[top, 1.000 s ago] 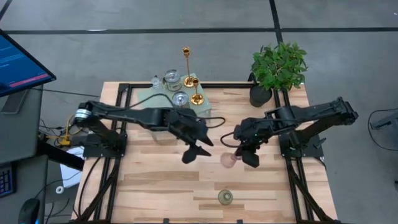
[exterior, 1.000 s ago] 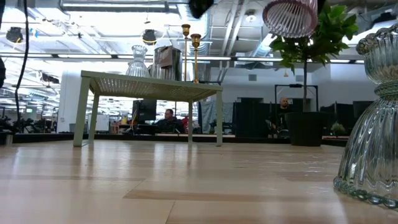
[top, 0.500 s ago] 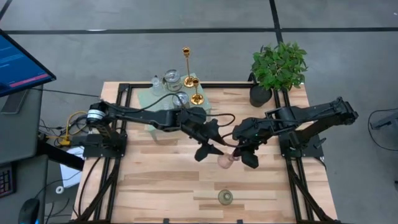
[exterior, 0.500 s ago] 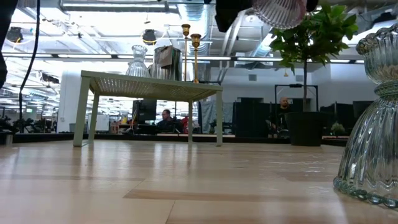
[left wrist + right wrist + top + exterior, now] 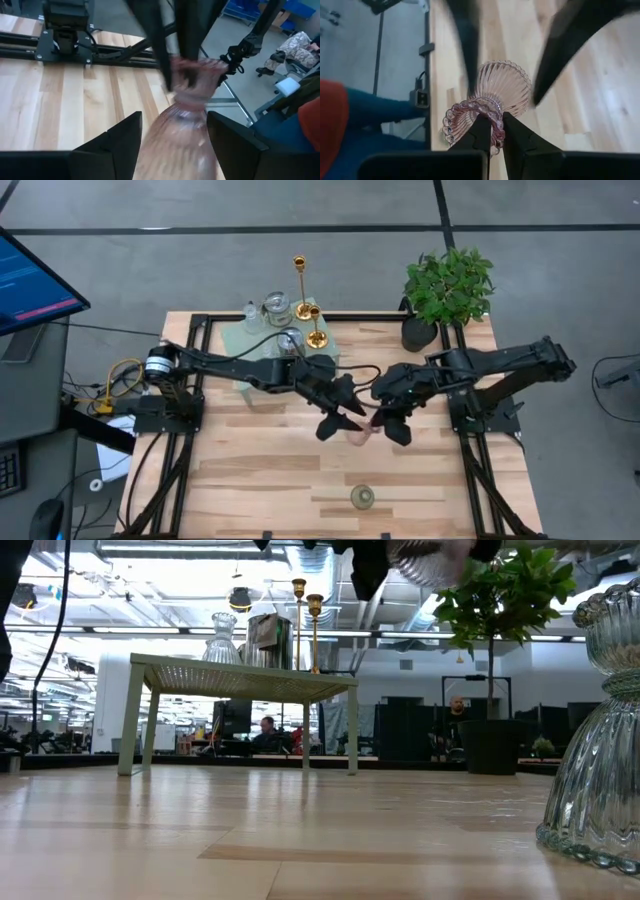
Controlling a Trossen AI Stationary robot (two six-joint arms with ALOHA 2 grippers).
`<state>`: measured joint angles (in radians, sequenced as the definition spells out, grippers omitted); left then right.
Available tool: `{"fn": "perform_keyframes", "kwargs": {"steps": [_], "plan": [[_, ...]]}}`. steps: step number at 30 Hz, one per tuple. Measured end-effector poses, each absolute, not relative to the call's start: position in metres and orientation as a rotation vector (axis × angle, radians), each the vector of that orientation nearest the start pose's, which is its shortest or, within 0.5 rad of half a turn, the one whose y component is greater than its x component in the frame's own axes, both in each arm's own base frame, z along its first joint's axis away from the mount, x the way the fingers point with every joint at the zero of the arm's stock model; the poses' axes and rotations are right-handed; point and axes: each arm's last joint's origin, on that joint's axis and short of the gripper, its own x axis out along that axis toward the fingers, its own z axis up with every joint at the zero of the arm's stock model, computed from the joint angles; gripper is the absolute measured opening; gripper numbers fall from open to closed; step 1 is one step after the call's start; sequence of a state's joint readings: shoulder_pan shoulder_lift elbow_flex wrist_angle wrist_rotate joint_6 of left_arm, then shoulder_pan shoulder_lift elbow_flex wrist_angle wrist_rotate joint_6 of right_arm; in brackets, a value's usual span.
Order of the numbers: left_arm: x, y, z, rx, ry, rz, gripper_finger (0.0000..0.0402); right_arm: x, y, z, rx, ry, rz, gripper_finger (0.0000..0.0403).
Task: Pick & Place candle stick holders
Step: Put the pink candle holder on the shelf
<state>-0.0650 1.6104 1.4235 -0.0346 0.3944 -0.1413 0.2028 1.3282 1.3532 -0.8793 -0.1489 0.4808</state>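
A pink ribbed glass candle stick holder [image 5: 360,432] is in the air over the table's middle. It also shows in the right wrist view [image 5: 501,87], the left wrist view [image 5: 187,107] and, blurred, at the top of the low view [image 5: 430,558]. My right gripper [image 5: 382,423] is shut on it. My left gripper [image 5: 342,418] is open, with its fingers [image 5: 122,142] on either side of the holder's other end; I cannot tell whether they touch it. A greenish glass holder [image 5: 362,497] stands on its base near the table's front edge. My right gripper pinches the pink holder's beaded rim [image 5: 491,116] between its two fingers [image 5: 479,131]. The fingers come from the table's right side, slanting down. The holder is lifted clear of the table and lies tilted, with its ribbed flared end [image 5: 506,80] pointing away toward my left gripper.
A mint-green perforated rack [image 5: 262,340] at the far left-middle carries two gold candlesticks [image 5: 299,280] [image 5: 315,328] and several glass and silvery holders [image 5: 275,308]. A potted plant [image 5: 447,285] stands at the far right. The greenish holder looms close in the low view [image 5: 600,740].
My left gripper has gone toward the table's right edge, up to the pink holder, and its open fingers now stand on either side of it. My right gripper has gone a little up and toward the left with the holder.
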Motion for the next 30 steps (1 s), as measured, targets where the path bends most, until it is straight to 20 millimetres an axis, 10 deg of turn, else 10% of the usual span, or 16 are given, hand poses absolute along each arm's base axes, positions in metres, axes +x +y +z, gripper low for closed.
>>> {"fn": "perform_keyframes", "kwargs": {"steps": [20,30], "plan": [[0.382,-0.034,0.349,-0.205,0.276,-0.455,0.0219,0.266,0.05,0.351,0.401,0.888,0.122,0.0011],[0.381,-0.035,0.354,-0.178,0.247,-0.463,0.0129,0.267,0.051,0.351,0.406,0.885,0.135,0.0013]]}}
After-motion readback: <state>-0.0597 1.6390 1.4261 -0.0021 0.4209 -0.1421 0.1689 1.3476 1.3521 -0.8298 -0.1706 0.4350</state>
